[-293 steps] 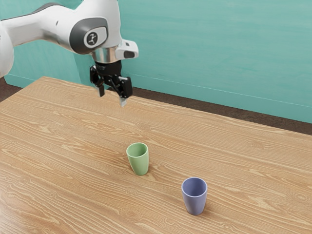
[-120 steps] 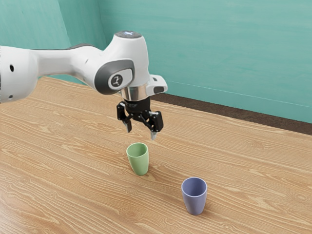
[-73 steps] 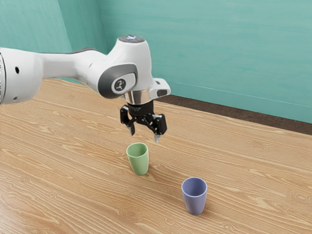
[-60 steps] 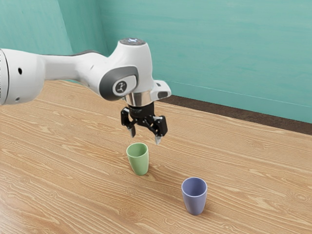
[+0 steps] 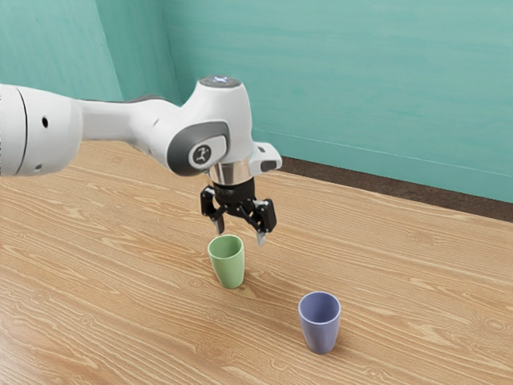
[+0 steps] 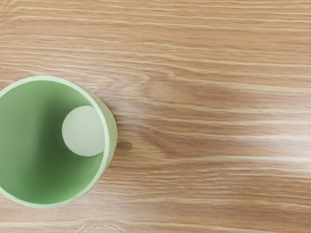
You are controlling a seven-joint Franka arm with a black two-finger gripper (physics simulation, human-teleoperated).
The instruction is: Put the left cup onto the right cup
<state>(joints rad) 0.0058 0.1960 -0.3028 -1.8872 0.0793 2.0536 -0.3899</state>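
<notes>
- Exterior view: your white arm (image 5: pixel 120 132) comes in from the 9 o'clock side and bends down over the middle of the worktop (image 5: pixel 96 265).
- The end effector (image 5: pixel 239 233) points straight down and its two black fingers are spread wide, with nothing between them.
- It hangs right at 12 o'clock over the green cup (image 5: pixel 227 261), fingertips just above the rim. I can't tell whether the nearer tip touches the rim.
- The green cup stands upright on the wood, mouth up, near the middle of the worktop.
- The blue cup (image 5: pixel 320 322) stands upright too, at about 4 o'clock from the green cup and well apart from it, closer to the front edge.
- The two cups are apart, each on its own patch of wood.
- A teal wall (image 5: pixel 361 72) runs behind the worktop at 12 o'clock, with a dark strip along its foot.
- Wrist view: you're looking almost straight down into the green cup (image 6: pixel 51 141).
- You can see its open mouth, the shaded inner wall and the pale round base (image 6: pixel 83 131) at the bottom.
- The cup is empty inside.
- The grain of the worktop (image 6: pixel 218 121) runs beside the cup, with a soft darker band of shade across it.
</notes>
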